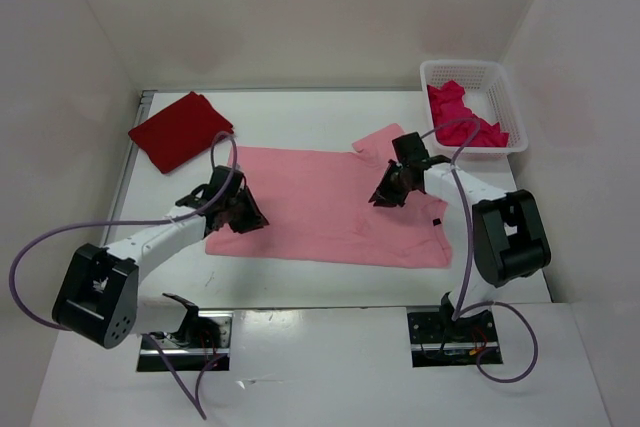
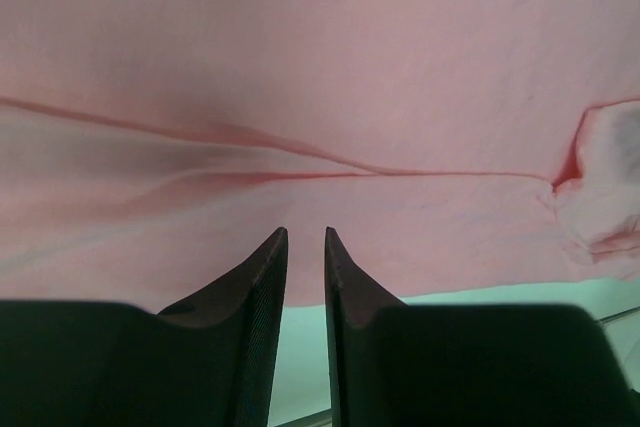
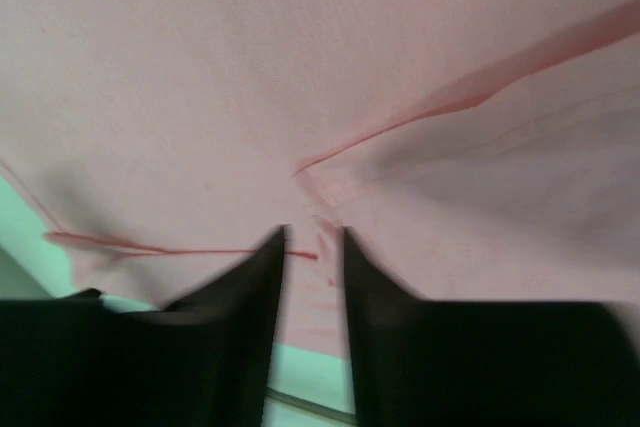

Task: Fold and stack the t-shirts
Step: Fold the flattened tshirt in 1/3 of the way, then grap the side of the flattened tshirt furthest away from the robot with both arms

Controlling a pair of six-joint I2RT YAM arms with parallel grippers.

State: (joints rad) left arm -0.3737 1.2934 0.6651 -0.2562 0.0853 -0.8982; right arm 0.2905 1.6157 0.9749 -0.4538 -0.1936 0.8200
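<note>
Both your left claw and right claw sit barely parted, holding nothing, over the pink shirt. It's limp and light, so pinch its outer edges.

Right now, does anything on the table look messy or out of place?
Nothing is spilled. The pink shirt lies wrinkled, with one sleeve sticking out at its far right corner. The crimson shirt sits crumpled in the basket, and the folded red shirt lies at a slant.
</note>
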